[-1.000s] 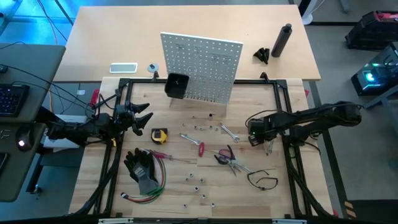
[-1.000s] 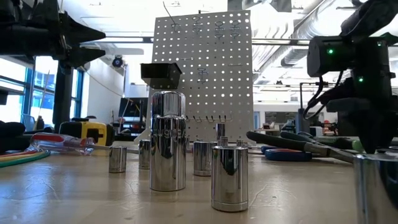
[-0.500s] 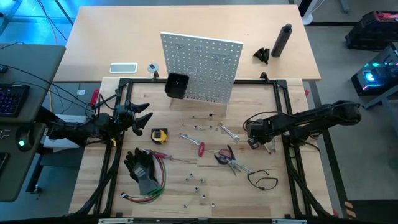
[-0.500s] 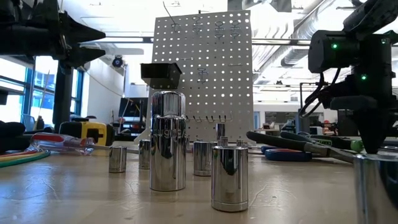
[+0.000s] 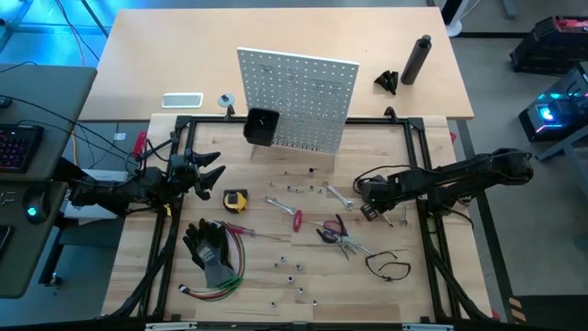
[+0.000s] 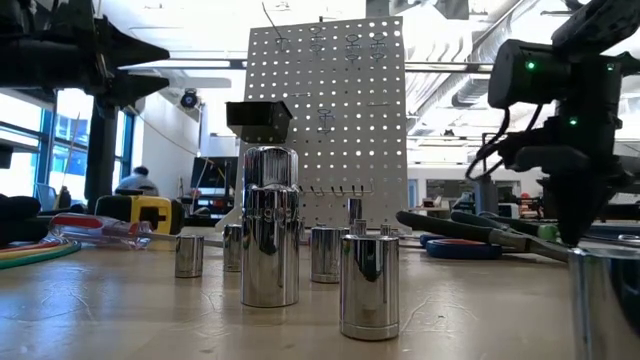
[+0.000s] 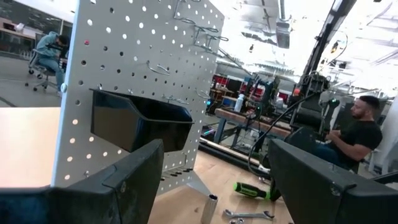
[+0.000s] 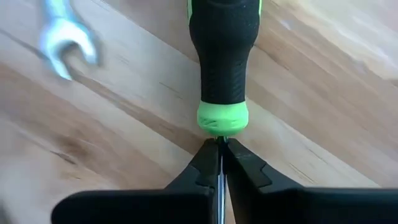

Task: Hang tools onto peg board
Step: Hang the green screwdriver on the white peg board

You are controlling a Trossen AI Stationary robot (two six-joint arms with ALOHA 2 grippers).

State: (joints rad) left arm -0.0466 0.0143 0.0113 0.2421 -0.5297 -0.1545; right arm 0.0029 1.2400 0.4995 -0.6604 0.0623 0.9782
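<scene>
While the peg board (image 5: 296, 99) is stood upright at the back of the wooden counter (image 5: 257, 276), most tools are seen lying flat in front of it. The right gripper (image 8: 219, 163) is lowered to the counter right of centre, and its jaws are clamped together on the thin metal shaft of the green-handled screwdriver (image 8: 222, 68), just below the handle's green collar; a silver wrench (image 8: 64, 38) lies near it on the wood. The left gripper (image 5: 209, 173) is held above the counter's left side with its jaws spread wide and nothing between them. A small black bin (image 5: 260, 126) is mounted on the board's front; its contents cannot be told. Left lying on the counter are the yellow tape measure (image 5: 236, 199), a red-handled screwdriver (image 5: 295, 217), black-handled pliers (image 5: 334, 230), a thin black loop (image 5: 388, 266) and chrome sockets (image 6: 270, 226).
</scene>
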